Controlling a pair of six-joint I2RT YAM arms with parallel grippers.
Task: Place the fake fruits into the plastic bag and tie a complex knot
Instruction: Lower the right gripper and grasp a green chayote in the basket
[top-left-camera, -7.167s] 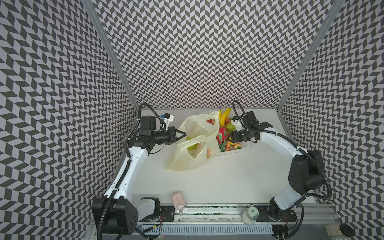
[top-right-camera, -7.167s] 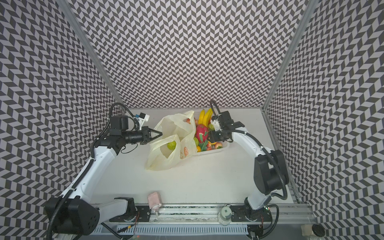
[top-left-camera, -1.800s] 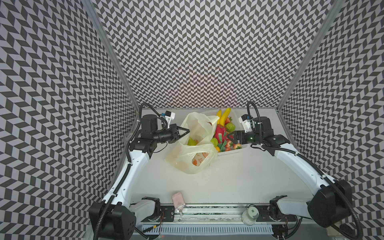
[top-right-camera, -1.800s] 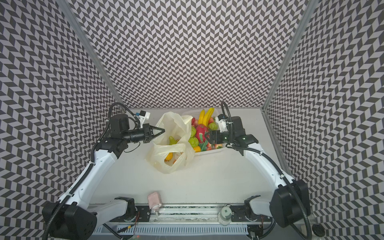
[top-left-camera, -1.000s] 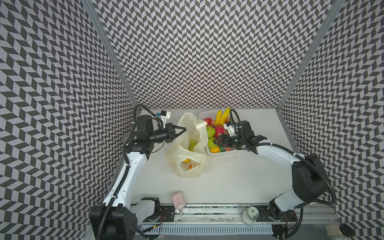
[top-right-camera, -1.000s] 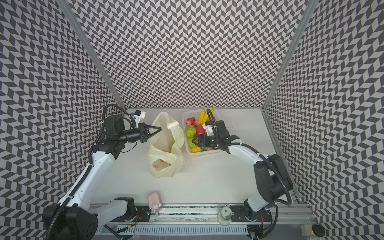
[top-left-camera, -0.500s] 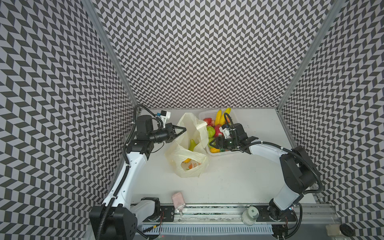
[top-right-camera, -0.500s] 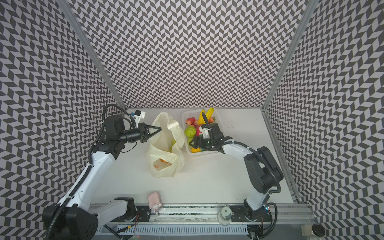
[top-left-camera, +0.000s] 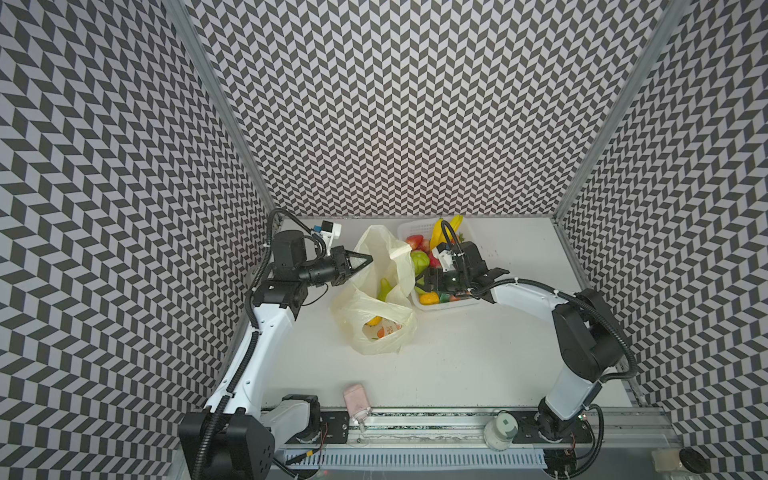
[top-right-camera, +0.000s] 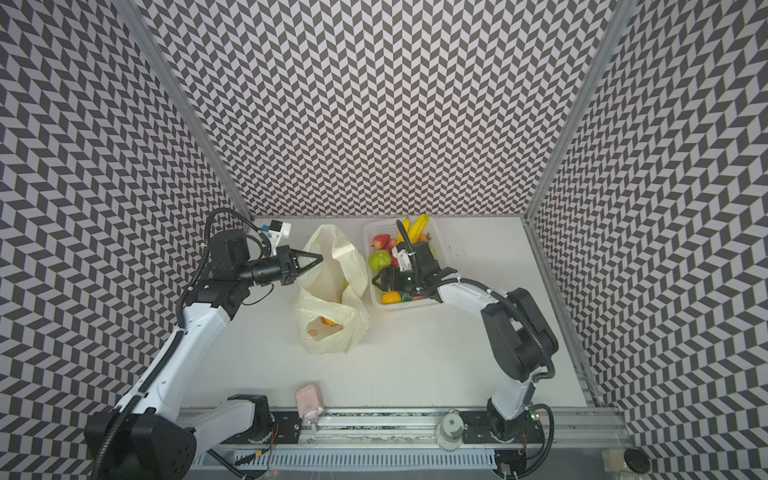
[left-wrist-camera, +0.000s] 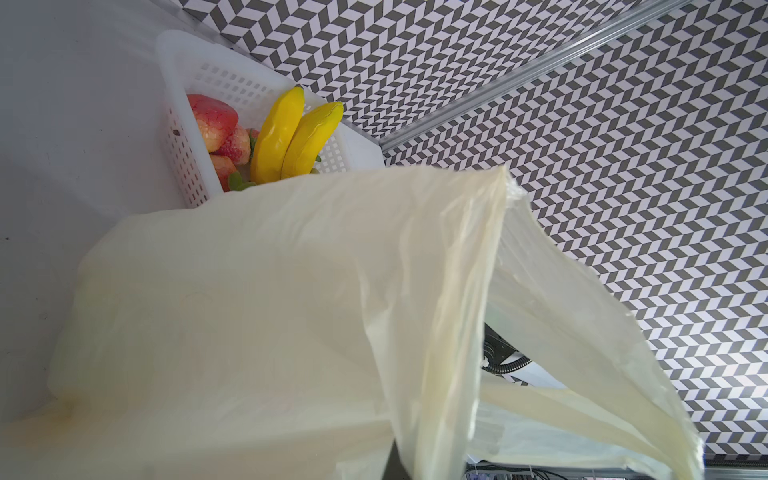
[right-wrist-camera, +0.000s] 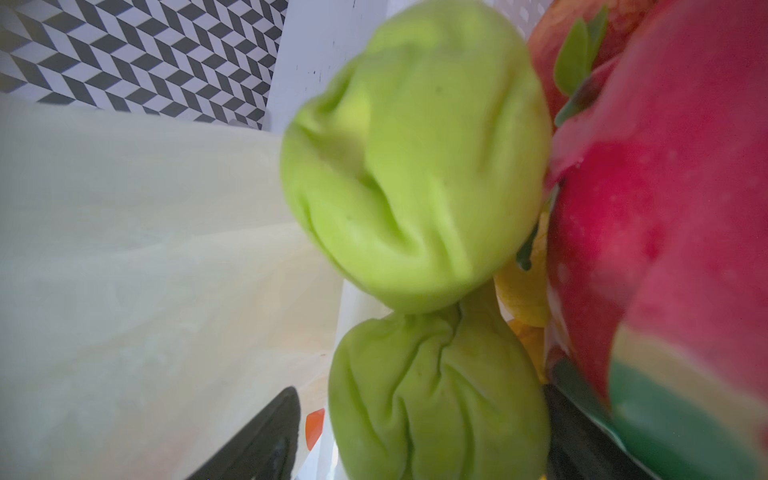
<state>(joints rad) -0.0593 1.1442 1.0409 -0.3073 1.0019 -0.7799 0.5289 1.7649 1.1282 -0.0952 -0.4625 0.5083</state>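
Both top views: the left pincer (top-left-camera: 360, 261) pinches the plastic bag (top-left-camera: 376, 328) by its rim above the surface (top-left-camera: 457, 365); the right pincer (top-left-camera: 420, 284) reaches into the basket (top-left-camera: 451, 306). Left wrist view: the bag hangs before the bananas (left-wrist-camera: 291, 137). Right wrist view: wide-open fingers (right-wrist-camera: 266, 440) flank a green fruit (right-wrist-camera: 436, 399).

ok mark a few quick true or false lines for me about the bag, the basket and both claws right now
1. The left claw is shut on the plastic bag, holding part of it up. True.
2. The white basket is empty. False: bananas and other fruits lie in it.
3. The right claw is open, with a green fruit between its fingers. True.
4. The bag is tied with a knot. False: its mouth is open and no knot shows.
5. No fruit is in the bag yet. False: a green piece shows in its mouth.
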